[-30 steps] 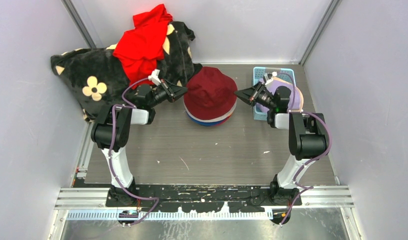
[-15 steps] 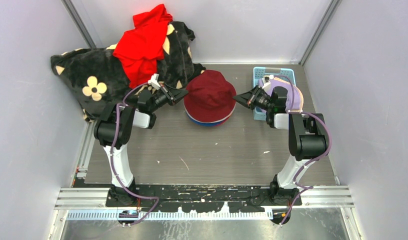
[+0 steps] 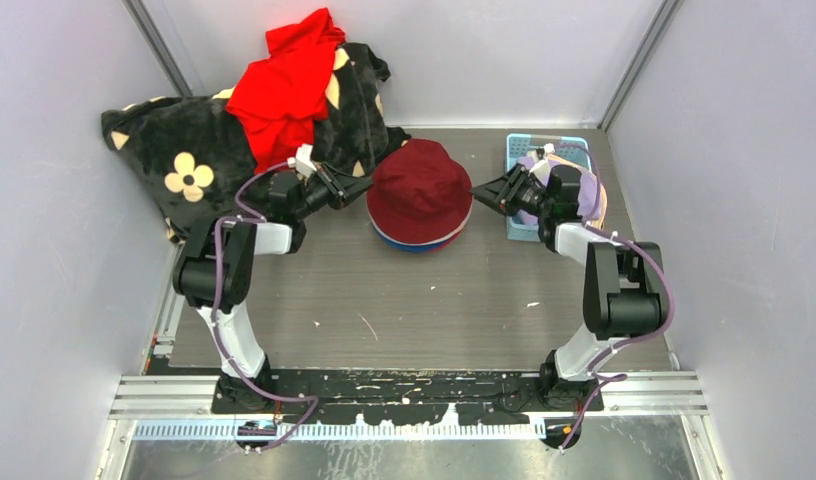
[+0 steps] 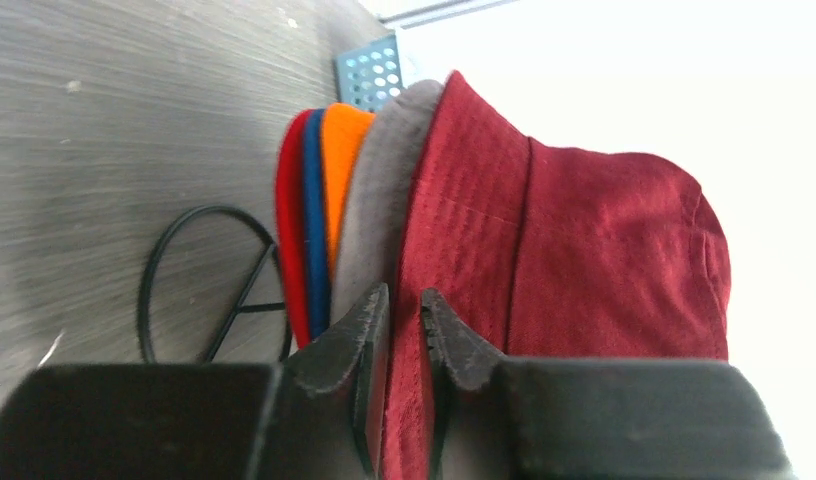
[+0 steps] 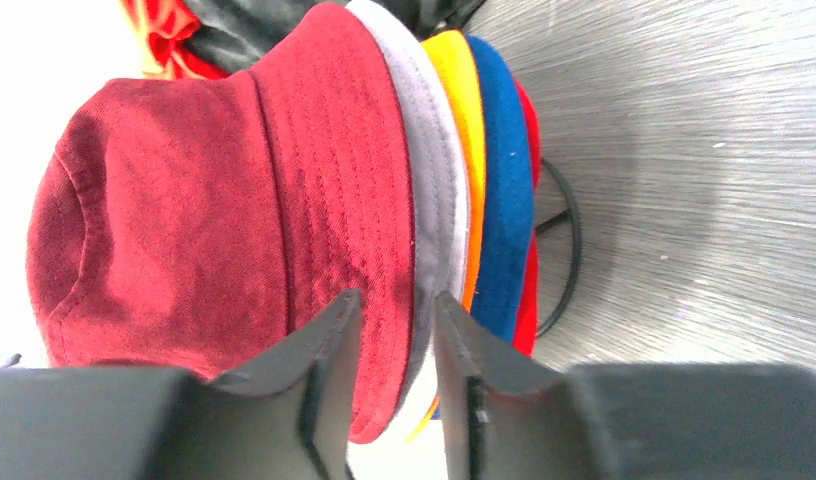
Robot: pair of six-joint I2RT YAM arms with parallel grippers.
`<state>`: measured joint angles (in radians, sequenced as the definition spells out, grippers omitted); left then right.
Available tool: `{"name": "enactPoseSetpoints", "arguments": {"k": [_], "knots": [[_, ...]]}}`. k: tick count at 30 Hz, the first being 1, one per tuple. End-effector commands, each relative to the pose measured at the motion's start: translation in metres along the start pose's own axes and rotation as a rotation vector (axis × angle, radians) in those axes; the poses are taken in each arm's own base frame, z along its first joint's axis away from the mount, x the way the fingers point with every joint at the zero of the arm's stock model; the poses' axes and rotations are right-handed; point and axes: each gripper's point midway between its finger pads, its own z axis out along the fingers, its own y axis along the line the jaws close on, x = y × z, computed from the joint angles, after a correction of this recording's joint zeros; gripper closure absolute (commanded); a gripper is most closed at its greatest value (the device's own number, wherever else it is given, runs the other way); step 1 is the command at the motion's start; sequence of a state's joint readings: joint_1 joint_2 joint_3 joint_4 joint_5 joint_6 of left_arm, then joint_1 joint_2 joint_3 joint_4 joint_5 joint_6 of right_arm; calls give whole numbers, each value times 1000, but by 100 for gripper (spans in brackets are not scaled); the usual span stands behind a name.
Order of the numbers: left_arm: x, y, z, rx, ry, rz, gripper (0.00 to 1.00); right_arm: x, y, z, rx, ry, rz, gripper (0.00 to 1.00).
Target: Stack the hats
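Starting closest in, we see the left claw (image 4: pixel 404 295) with its fingers a little spread and the brim of the maroon hat (image 5: pixel 184 200) lying in the gap, not squeezed as far as we can judge. The right claw (image 5: pixel 394 298) is likewise spread, a shade wider, astride the opposite edge of that brim. Right ahead of both claws the hats sit piled on the desk (image 5: pixel 704 150): maroon on top, then the grey hat (image 5: pixel 434 170), orange hat (image 5: pixel 462 120), blue hat (image 5: pixel 499 200) and red hat (image 5: pixel 529 130) at the bottom, over a black wire ring (image 5: pixel 566 250). We judge five hats stacked, the top one just about settled. Behind the right claw, on a light-blue basket (image 3: pixel 574 145), lies a pale rounded thing (image 3: pixel 590 190), probably one more hat, so that would be left to add. Farther off, beyond the left claw, a black blanket (image 3: pixel 184 140) with cream flowers carries a red garment (image 3: pixel 284 90). We can read no brand, label or writing anywhere.
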<state>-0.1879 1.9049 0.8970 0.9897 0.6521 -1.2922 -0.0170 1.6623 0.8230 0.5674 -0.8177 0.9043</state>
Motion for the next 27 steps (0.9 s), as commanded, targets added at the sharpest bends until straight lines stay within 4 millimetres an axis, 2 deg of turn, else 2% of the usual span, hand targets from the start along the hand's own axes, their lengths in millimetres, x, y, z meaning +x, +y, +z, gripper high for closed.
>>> {"name": "enactPoseSetpoints", "arguments": {"k": [1,2,4,8,12,17,20,24,27], "knots": [[-21,5,-18,-176,-54,104,78,-33,18,-19,93,-93,-136,55],[-23,6,-23,-219,-58,119,75,-39,21,-25,114,-116,-151,47],[-26,10,-33,-310,-61,151,70,-53,22,-37,168,-162,-173,40],[-30,15,-55,-488,-54,194,63,-85,8,-65,425,-253,-236,37],[-36,2,-65,-519,-75,246,63,-111,-19,-94,721,-295,-282,37],[-39,-18,-71,-501,-91,288,63,-124,-49,-124,976,-304,-297,37],[-38,-23,-74,-496,-86,299,63,-117,-62,-128,1030,-274,-282,37],[-35,-23,-74,-492,-82,304,63,-110,-85,-121,1063,-211,-263,39],[-33,-23,-71,-478,-70,297,63,-113,-96,-114,1068,-201,-261,40]]}}
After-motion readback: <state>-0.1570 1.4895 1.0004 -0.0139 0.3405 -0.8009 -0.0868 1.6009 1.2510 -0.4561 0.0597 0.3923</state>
